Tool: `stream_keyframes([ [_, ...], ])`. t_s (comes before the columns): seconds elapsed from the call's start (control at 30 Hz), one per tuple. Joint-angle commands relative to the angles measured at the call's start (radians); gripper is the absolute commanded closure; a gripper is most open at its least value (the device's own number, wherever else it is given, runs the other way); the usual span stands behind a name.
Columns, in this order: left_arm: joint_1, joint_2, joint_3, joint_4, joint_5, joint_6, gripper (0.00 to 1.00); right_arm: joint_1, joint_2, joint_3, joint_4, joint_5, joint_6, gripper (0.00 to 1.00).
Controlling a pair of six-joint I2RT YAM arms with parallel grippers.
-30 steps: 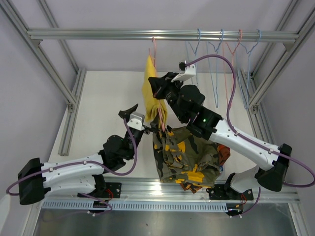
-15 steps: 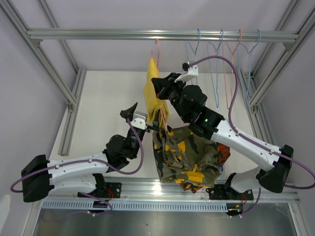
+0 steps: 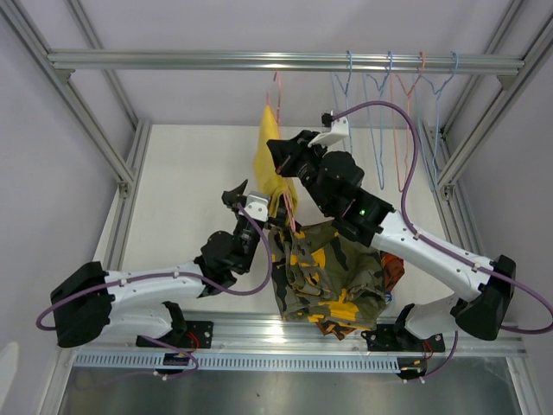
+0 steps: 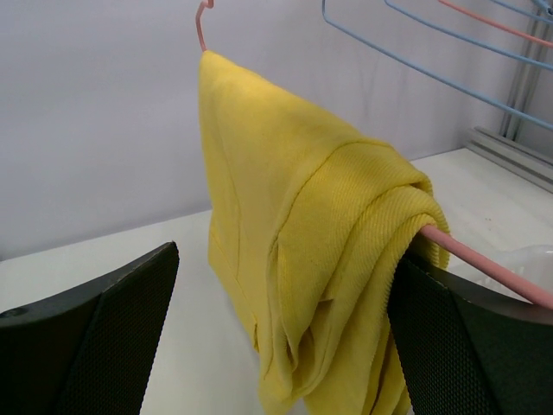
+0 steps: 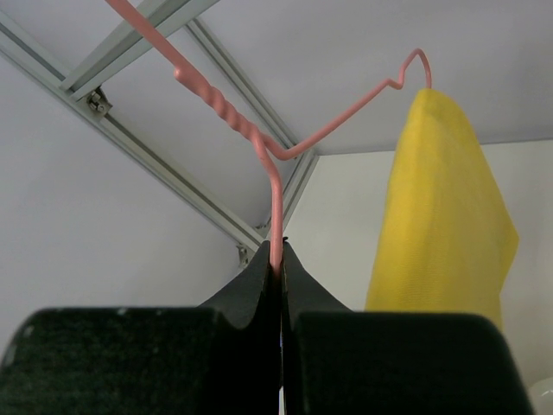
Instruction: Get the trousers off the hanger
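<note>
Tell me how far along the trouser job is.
Mostly done: a pile of removed trousers lies on the table, and four hangers hang bare. In hand: the right gripper pinches the pink hanger while the open left gripper straddles the yellow trousers. Left: pulling that last pair off.

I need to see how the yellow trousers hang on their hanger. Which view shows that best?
Left wrist: the yellow trousers fill the frame, folded over the bar of the pink hanger. Top external shows them from above, partly hidden by the right gripper. Right wrist shows one hanging side only.
</note>
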Motion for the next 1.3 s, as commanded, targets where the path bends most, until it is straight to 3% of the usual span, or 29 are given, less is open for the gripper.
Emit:
stream_keyframes([
  [0.0,0.009,0.044,0.048,0.109,0.007,-0.024,0.0,-0.004,-0.086,0.028,0.224,-0.018,0.021,1.0],
  [0.17,0.017,0.084,0.078,0.147,0.02,-0.013,0.07,-0.005,-0.102,0.004,0.224,-0.029,0.037,1.0],
  [0.2,0.017,0.094,0.083,0.161,0.023,-0.011,0.18,-0.007,-0.109,0.001,0.226,-0.032,0.038,1.0],
  [0.3,0.019,0.111,0.097,0.173,0.031,-0.005,0.38,-0.014,-0.117,-0.007,0.22,-0.038,0.046,1.0],
  [0.33,0.02,0.125,0.104,0.178,0.034,-0.002,0.56,-0.017,-0.123,-0.009,0.217,-0.041,0.058,1.0],
  [0.4,0.023,0.141,0.12,0.185,0.036,-0.001,0.73,-0.022,-0.129,-0.015,0.213,-0.052,0.066,1.0],
  [0.8,0.035,0.216,0.147,0.235,0.036,0.004,0.82,-0.025,-0.188,-0.078,0.192,-0.096,0.146,1.0],
  [0.83,0.037,0.216,0.15,0.235,0.039,0.004,0.84,-0.025,-0.191,-0.079,0.192,-0.101,0.15,1.0],
  [0.9,0.037,0.217,0.153,0.236,0.037,0.006,0.99,-0.024,-0.192,-0.084,0.181,-0.101,0.15,1.0],
  [0.93,0.039,0.213,0.155,0.232,0.043,0.006,0.99,-0.022,-0.194,-0.09,0.18,-0.103,0.147,1.0],
  [1.27,0.037,-0.075,0.173,-0.043,0.129,-0.048,0.99,-0.03,-0.197,-0.187,0.19,-0.057,0.104,1.0],
])
